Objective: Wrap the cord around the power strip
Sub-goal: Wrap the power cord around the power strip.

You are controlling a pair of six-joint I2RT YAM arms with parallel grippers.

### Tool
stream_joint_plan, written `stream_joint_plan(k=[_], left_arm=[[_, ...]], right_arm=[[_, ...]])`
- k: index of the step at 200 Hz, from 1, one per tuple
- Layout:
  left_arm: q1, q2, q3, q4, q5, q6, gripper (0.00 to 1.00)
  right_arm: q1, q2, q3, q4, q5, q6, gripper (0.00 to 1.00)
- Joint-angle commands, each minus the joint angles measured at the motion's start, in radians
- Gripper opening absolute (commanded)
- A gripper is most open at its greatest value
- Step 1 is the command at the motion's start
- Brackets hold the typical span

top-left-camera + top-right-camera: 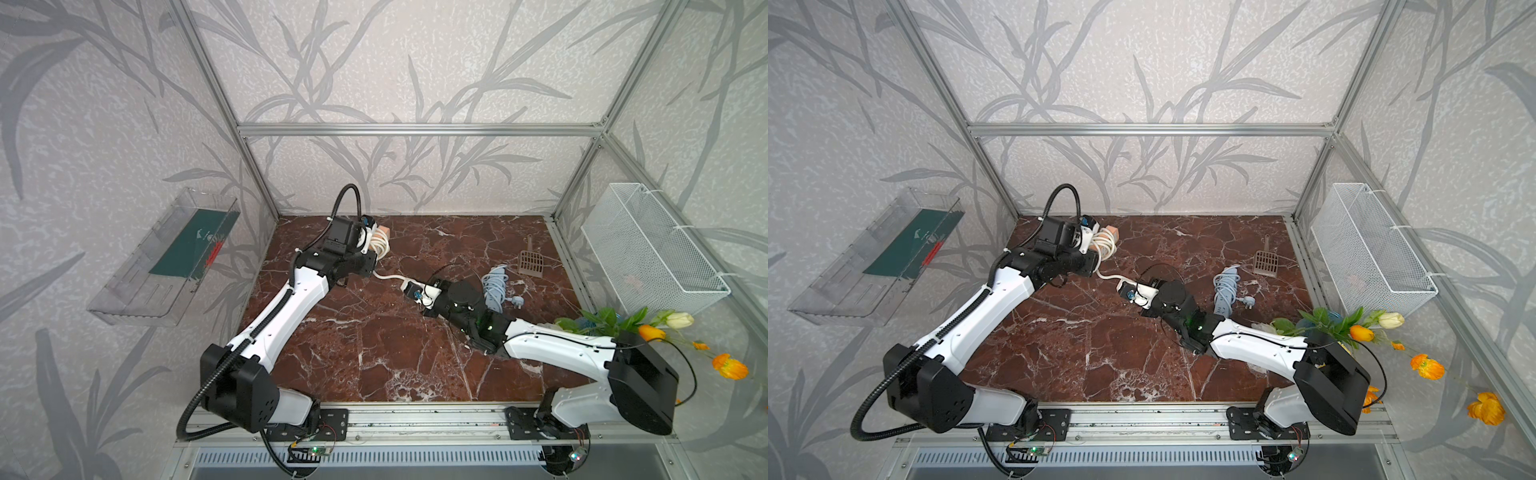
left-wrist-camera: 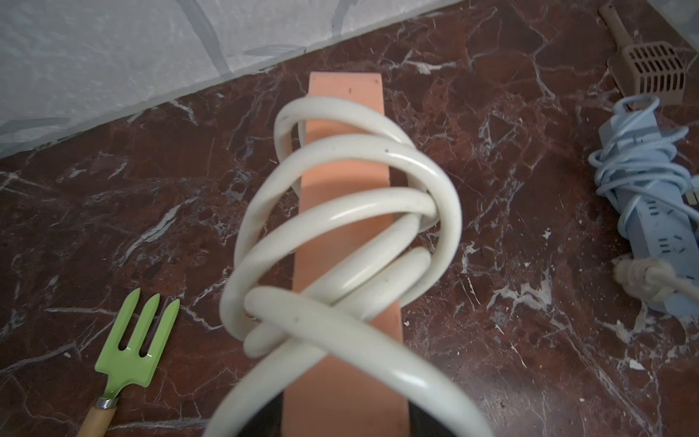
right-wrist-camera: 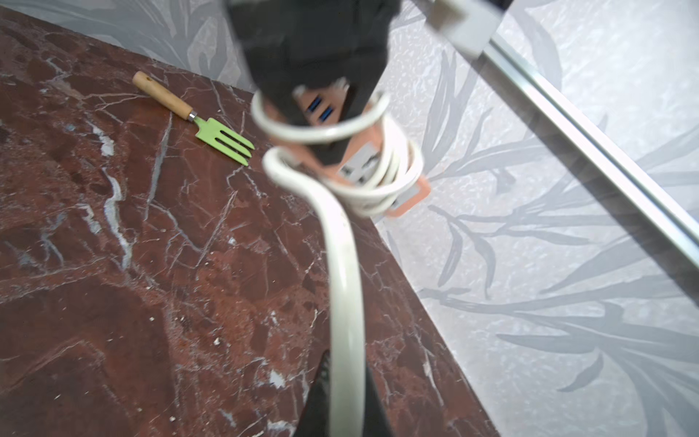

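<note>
A salmon-orange power strip (image 2: 344, 89) is lifted over the back left of the table, with several loops of thick white cord (image 2: 351, 151) round it. My left gripper (image 2: 346, 425) is shut on the strip's near end; in both top views the strip (image 1: 385, 230) (image 1: 1114, 231) juts from the gripper. The free cord (image 1: 388, 275) runs from the coils toward mid-table, where my right gripper (image 1: 410, 287) is shut on it. In the right wrist view the cord (image 3: 346, 283) passes between the dark fingers of that gripper (image 3: 346, 397) up to the wrapped strip (image 3: 410, 196).
A pale blue power strip (image 1: 494, 286), bundled in its own cord, lies right of my right gripper. A brown slotted scoop (image 1: 531, 261) lies behind it. A green fork (image 2: 138, 340) lies near the back left. A white wire basket (image 1: 648, 249) hangs on the right wall, with flowers (image 1: 648, 332) below.
</note>
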Motion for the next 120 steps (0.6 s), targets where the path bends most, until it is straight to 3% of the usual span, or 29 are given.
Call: stream_joint_plan(k=[1, 34, 59, 92, 120], left_arm=[[-0.062, -0.044, 0.004, -0.078, 0.114, 0.052, 0.0], [-0.111, -0.11, -0.027, -0.16, 0.455, 0.048, 0.0], [-0.12, -0.161, -0.05, -0.139, 0.619, 0.058, 0.0], [-0.118, -0.228, -0.057, -0.034, 0.815, 0.038, 0.0], [-0.118, -0.285, -0.079, 0.121, 0.927, -0.026, 0.0]], right_arm=[[-0.088, 0.005, 0.167, -0.059, -0.079, 0.016, 0.0], [-0.196, 0.132, 0.414, -0.269, -0.204, -0.031, 0.0], [-0.271, 0.228, 0.587, -0.447, -0.381, -0.012, 0.0], [-0.423, 0.337, 0.633, -0.401, -0.756, 0.243, 0.07], [-0.464, 0.366, 0.593, -0.286, -0.887, 0.398, 0.09]])
